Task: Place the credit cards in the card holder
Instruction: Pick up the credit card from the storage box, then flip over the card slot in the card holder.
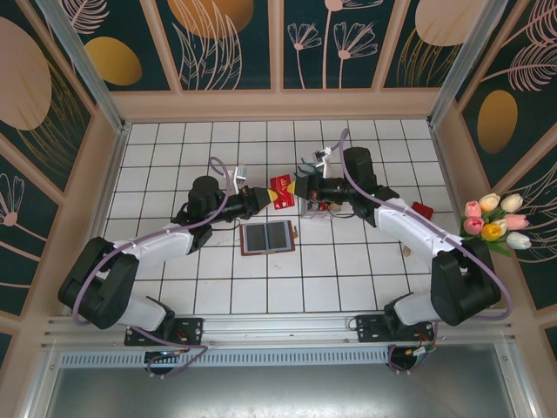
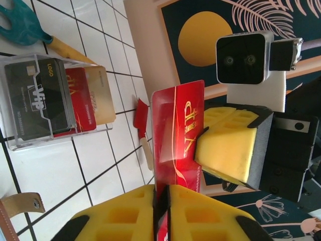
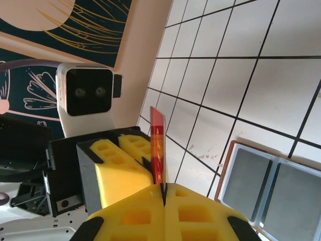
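Observation:
A red credit card (image 1: 281,191) hangs in the air above the tiles, gripped by my right gripper only. My left gripper (image 1: 262,199) is opening at its left edge and my right gripper (image 1: 298,193) is shut on its right edge. In the left wrist view the card (image 2: 178,125) rises from between my slightly open jaws (image 2: 168,201), with the right gripper's yellow pad (image 2: 228,148) clamped on it. The right wrist view gives the card (image 3: 158,145) edge-on between my shut pads (image 3: 164,193). The card holder (image 1: 267,236) lies open and flat on the tiles just in front, grey pockets up (image 3: 271,186).
A clear plastic box (image 2: 50,100) holding black, red and gold cards stands under the right arm. A blue-headed garden fork (image 2: 20,25) lies behind it. A small red-tipped wooden tool (image 2: 142,125) lies on the tiles. Tulips (image 1: 496,222) sit at the right wall.

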Action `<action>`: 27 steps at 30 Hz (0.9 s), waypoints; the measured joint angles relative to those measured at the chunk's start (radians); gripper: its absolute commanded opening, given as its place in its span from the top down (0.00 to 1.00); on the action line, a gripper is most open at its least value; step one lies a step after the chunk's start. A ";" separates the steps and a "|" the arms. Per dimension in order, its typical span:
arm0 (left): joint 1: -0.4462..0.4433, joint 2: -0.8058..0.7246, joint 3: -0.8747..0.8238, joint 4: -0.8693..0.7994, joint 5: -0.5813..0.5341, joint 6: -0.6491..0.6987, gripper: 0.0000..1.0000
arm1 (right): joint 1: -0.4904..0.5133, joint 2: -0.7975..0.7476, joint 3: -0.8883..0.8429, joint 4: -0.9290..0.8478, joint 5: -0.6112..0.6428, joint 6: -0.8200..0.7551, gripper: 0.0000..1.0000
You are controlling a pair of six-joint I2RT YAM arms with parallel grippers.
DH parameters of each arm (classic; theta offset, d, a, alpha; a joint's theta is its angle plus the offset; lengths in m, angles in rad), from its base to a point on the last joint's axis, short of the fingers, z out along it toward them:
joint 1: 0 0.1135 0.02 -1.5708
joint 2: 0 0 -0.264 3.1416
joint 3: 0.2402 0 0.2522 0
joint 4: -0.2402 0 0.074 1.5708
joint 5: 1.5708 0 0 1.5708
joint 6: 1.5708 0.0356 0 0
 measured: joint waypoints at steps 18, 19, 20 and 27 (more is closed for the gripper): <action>-0.003 -0.151 -0.067 -0.632 -0.459 0.269 0.28 | 0.331 0.082 0.012 -0.261 0.640 -0.044 1.00; -0.003 -0.151 -0.075 -0.655 -0.476 0.278 0.28 | 0.351 0.108 0.014 -0.275 0.678 -0.043 1.00; -0.004 -0.151 -0.080 -0.670 -0.485 0.283 0.28 | 0.362 0.128 0.015 -0.286 0.711 -0.039 1.00; -0.003 -0.130 -0.084 -0.704 -0.524 0.316 0.30 | 0.369 0.175 0.015 -0.334 0.858 -0.029 1.00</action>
